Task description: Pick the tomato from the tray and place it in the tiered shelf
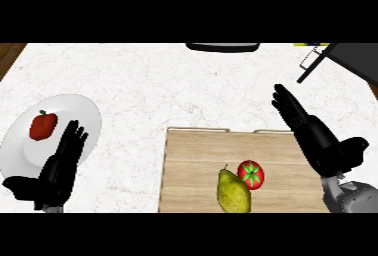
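Reaching for the tomato (251,174) on the tray (193,170), I'd lower my wide-open right hand (317,140) leftward, avoiding the touching pear (233,192)

No readable text, labels, brands, numbers or signs are showing anywhere in the head view. Nothing is appearing printed on the surface (184,85), the wooden tray (199,165), the white plate (74,112), or on the fruit lying there.
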Robot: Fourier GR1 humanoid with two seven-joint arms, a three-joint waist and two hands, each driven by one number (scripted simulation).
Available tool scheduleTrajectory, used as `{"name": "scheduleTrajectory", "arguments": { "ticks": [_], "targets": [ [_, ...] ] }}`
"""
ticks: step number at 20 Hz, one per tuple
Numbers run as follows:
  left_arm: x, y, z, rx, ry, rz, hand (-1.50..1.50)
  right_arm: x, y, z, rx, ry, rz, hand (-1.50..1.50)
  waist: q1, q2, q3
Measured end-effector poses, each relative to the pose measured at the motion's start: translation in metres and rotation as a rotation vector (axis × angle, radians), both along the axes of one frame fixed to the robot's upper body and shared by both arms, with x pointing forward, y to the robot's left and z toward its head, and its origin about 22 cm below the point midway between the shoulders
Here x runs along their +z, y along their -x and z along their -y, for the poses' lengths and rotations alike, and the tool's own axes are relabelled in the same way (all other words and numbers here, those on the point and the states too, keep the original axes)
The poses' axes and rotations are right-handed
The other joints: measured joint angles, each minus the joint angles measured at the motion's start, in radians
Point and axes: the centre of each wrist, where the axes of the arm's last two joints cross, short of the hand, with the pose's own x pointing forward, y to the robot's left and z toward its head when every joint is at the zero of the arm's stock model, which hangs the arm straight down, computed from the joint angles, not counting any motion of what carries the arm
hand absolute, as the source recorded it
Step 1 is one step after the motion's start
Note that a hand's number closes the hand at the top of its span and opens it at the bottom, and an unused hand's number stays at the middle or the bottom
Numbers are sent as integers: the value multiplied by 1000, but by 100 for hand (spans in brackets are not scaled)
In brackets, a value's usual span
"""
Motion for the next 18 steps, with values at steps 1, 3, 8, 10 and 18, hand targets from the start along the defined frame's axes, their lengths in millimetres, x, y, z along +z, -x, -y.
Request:
{"name": "scheduleTrajectory", "arguments": {
  "ticks": [1,3,8,10,18],
  "targets": [
    [2,0,-3,5,-3,-7,0,0,-1,-7,4,13,10,150,-3,-1,5],
    [5,-4,-10,14,-33,-28,0,4,-2,-29,15,44,51,150,-6,-1,12],
    [12,-4,-39,43,-140,-112,0,6,-11,-45,-121,273,174,150,-32,-10,12],
    [10,-2,-45,54,-153,-146,0,-1,-13,-36,-258,376,230,-150,-48,-14,13],
    [24,-11,-61,37,-173,-194,0,-44,45,-120,-370,503,281,-150,-44,-13,19]
  ]
}}
